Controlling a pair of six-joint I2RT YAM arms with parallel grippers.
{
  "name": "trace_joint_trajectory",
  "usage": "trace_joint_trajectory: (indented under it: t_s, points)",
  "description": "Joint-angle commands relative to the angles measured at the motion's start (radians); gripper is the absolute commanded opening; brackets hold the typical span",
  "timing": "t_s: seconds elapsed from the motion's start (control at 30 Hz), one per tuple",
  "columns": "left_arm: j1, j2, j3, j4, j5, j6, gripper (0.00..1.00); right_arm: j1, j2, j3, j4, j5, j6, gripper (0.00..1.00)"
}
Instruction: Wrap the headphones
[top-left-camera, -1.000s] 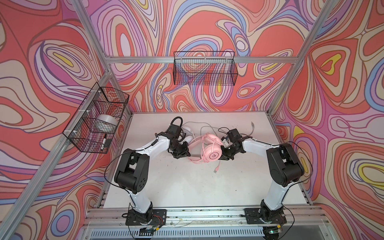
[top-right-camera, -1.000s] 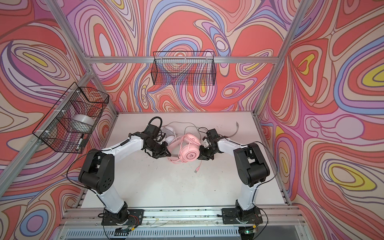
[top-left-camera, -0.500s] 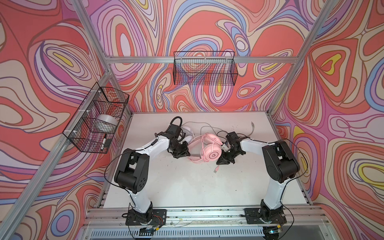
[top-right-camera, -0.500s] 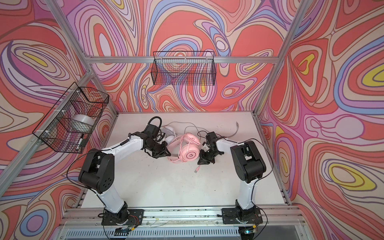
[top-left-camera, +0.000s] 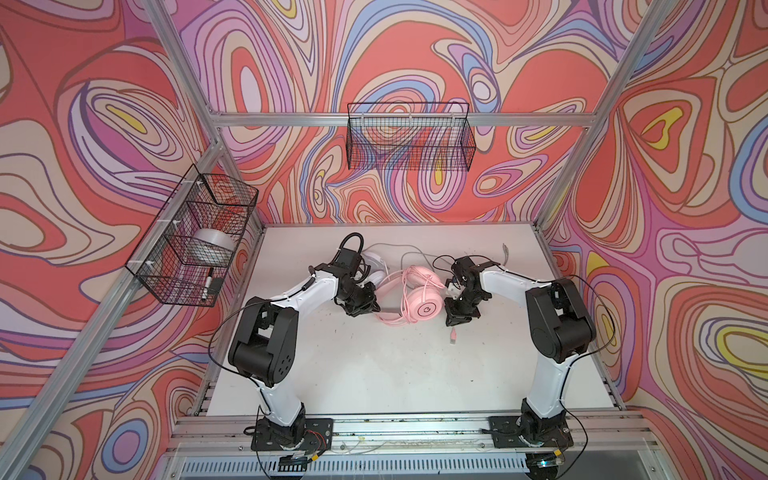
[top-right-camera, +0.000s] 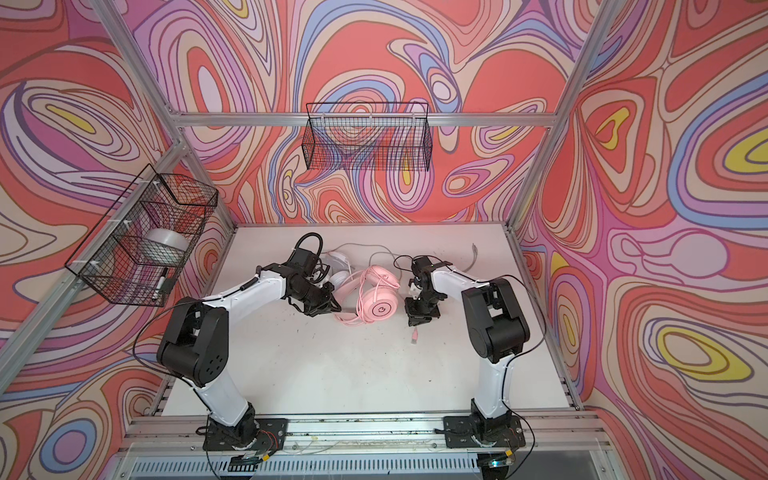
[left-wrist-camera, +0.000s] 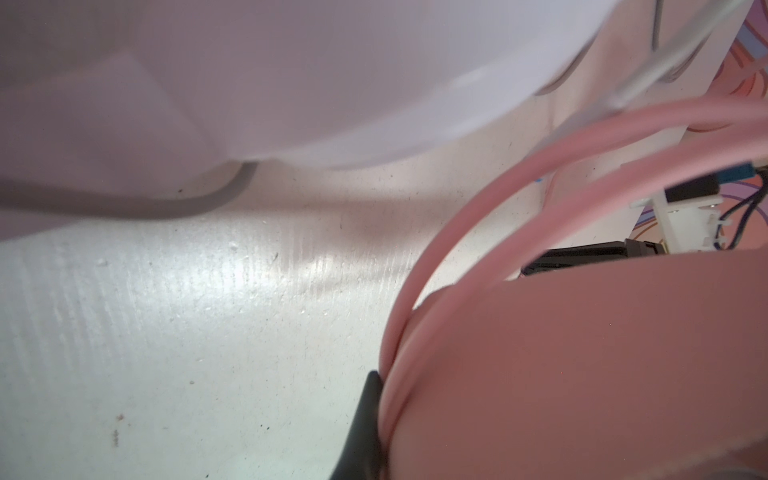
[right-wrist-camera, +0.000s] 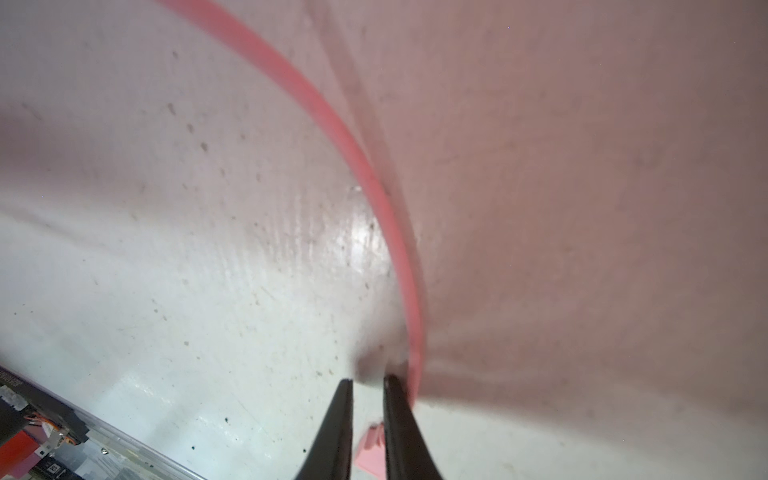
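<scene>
Pink, rectangular and plastic, the cable plug (top-left-camera: 453, 336) is lying loose on the white tabletop (top-left-camera: 374, 374), at 5 o'clock from the pink over-ear wired headset (top-left-camera: 426, 308), so the winding looks unfinished. Just beyond it, at the headset's 3 o'clock, the right gripper (right-wrist-camera: 368, 380) is pointing down at the table, its fingers standing a narrow gap apart and gripping nothing. The thin pink cable (right-wrist-camera: 374, 178) is curving past just beside one finger, probably the strand being lined up. At 9 o'clock the left gripper (top-left-camera: 372, 309) is pinching the pink headband (left-wrist-camera: 457, 232), fingers closed on it, seemingly anchoring the headset against the pull of winding. Farther, toward 11 o'clock, the white over-ear headset (top-left-camera: 376, 262) is waiting, its grey-white cable (top-left-camera: 395, 246) trailing unwrapped toward 12 o'clock.
</scene>
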Motion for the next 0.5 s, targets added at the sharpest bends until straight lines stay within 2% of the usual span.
trace_joint_trajectory:
  t_s: [0.0,0.27,0.47]
  points:
    - [0.006,0.011,0.009,0.036,0.054,-0.012,0.00,-0.007,-0.026,-0.003,-0.013,0.051,-0.015,0.24]
    - [0.007,0.025,0.016,0.043,0.063,-0.016,0.00,-0.007,-0.147,-0.102,0.081,0.045,0.108,0.37]
    - [0.006,0.025,0.010,0.049,0.065,-0.019,0.00,-0.006,-0.263,-0.206,0.130,0.078,0.221,0.41]
